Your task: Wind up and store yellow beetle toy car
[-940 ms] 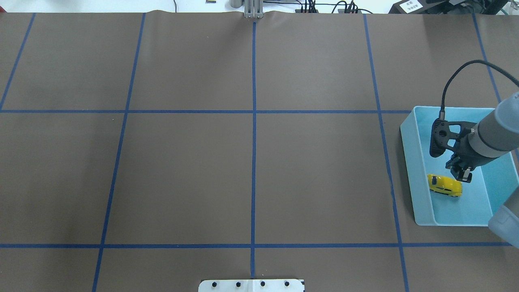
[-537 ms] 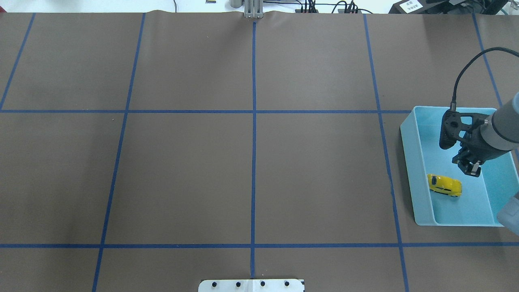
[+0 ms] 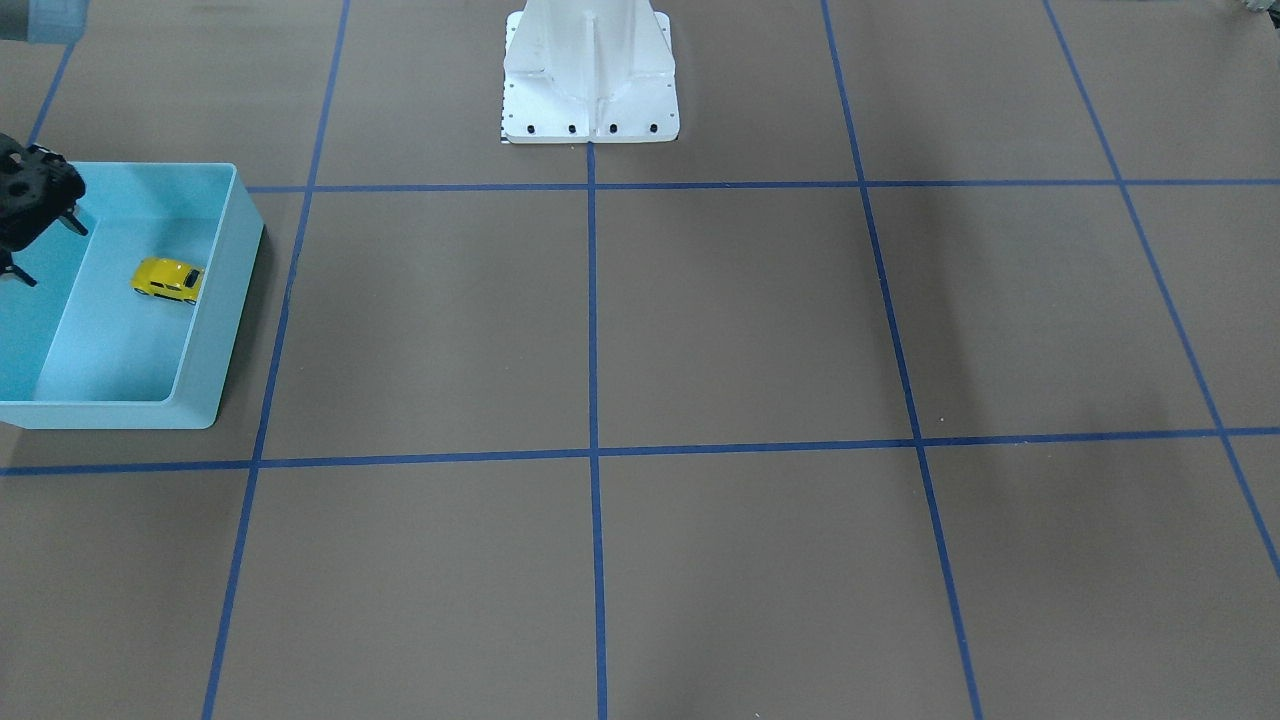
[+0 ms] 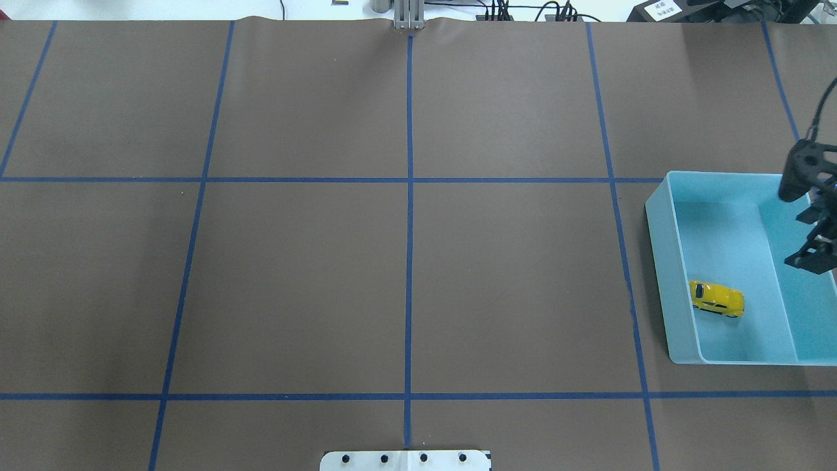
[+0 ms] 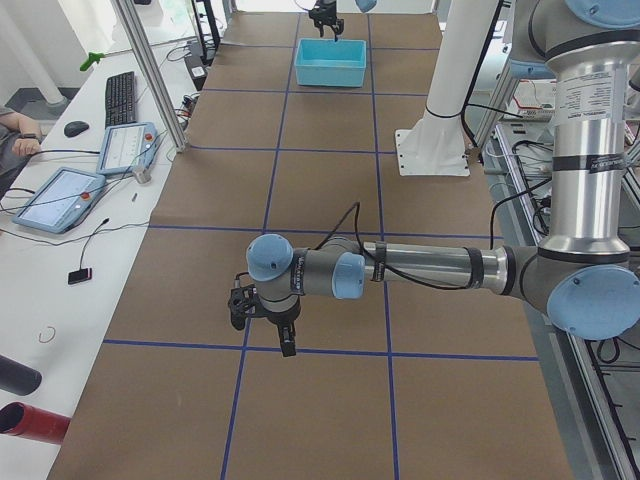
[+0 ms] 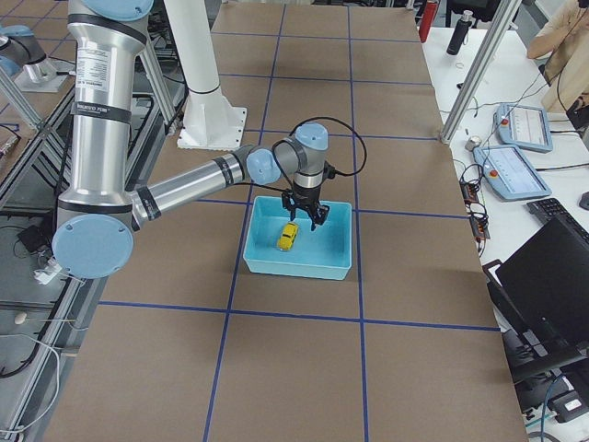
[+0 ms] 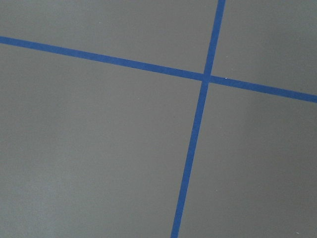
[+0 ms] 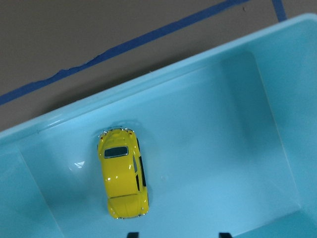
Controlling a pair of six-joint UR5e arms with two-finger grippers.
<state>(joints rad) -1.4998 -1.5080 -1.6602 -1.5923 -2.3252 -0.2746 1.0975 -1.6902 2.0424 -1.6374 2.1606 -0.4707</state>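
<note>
A brown table point(image 4: 294, 275) marked into squares by blue tape lines carries everything here, with one white robot pedestal point(image 3: 590, 80) bolted at its robot-side edge.

There is one yellow beetle toy car point(image 4: 717, 299) point(image 3: 168, 279) point(image 6: 289, 236) point(image 8: 123, 179). It stands on its wheels on the floor of the single light blue bin point(image 4: 662, 275) point(image 3: 215, 320) point(image 6: 294, 267) point(image 5: 330, 62), close to the bin wall that faces the table's middle and somewhat nearer the bin's robot-side corner. Nothing touches it. The bin sits well in from the table's edge on the robot's right.

The right gripper point(image 4: 817, 261) point(image 3: 50, 255) point(image 6: 305, 221) point(image 8: 178, 235) hangs over the bin with its two fingers spread wide and nothing between them, apart from the car and toward the bin's outer wall. In the right wrist view only the two dark fingertips show, at the lower edge.

The left gripper point(image 5: 265, 325) hovers well above bare table at the opposite end, well apart from the bin, near one crossing of two tape lines. Whether its fingers are spread or closed cannot be told.
</note>
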